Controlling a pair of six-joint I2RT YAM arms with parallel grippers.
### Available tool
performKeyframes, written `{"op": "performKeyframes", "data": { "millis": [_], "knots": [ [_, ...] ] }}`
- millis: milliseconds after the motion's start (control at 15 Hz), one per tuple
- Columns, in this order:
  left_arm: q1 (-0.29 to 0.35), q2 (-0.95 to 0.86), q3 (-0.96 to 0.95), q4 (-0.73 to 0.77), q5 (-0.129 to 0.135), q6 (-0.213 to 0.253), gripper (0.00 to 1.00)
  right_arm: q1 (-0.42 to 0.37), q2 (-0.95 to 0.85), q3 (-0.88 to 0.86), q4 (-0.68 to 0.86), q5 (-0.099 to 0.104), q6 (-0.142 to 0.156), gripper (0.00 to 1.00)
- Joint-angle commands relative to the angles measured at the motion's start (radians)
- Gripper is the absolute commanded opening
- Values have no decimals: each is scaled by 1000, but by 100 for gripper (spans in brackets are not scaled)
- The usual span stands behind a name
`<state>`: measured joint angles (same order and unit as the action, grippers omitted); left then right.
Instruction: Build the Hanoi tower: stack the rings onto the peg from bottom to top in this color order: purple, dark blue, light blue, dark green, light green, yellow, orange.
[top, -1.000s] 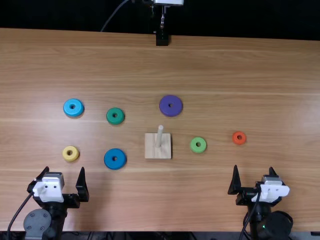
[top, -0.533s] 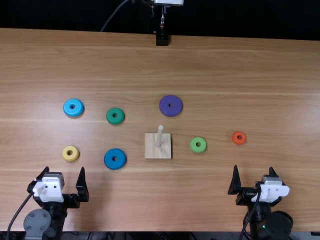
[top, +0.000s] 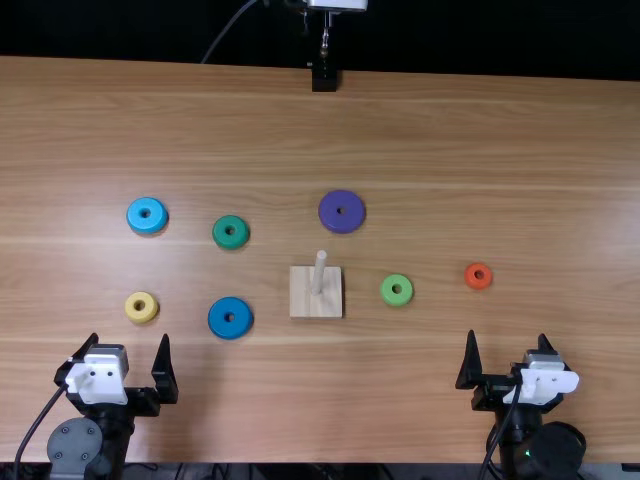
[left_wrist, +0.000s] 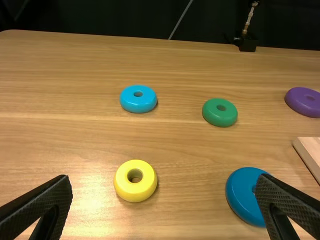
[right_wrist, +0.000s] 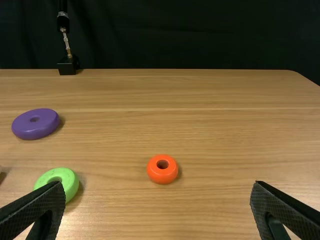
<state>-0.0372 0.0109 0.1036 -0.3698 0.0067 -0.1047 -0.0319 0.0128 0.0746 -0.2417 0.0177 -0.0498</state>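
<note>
wooden peg (top: 318, 273) upright on square base (top: 302, 298) | 7 coloured rings (top: 342, 222) lying flat, apart, on table (top: 420, 400)

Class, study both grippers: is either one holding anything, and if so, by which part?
Nothing is held: the left gripper and the right gripper both stand open, with only space between their fingers.

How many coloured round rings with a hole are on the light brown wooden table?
7. Left of the square wooden base: light blue ring, dark green ring, yellow ring, dark blue ring. Beyond it: purple ring. To its right: light green ring, then orange ring.
</note>
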Motion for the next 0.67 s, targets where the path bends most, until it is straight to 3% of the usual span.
{"op": "performKeyframes", "data": {
  "millis": [0,333,467,600],
  "knots": [
    [11,-11,-104,-79,-3,11,100,-8,-13,-62,-82,8,4,100],
    [11,-11,-104,-77,-3,11,100,-10,-13,-39,-32,12,-9,100],
    [11,-11,-104,-79,-3,11,100,-6,-11,120,-2,14,-9,100],
    [11,-11,-104,-79,-3,11,100,1,154,274,-4,26,-5,100]
  ]
}}
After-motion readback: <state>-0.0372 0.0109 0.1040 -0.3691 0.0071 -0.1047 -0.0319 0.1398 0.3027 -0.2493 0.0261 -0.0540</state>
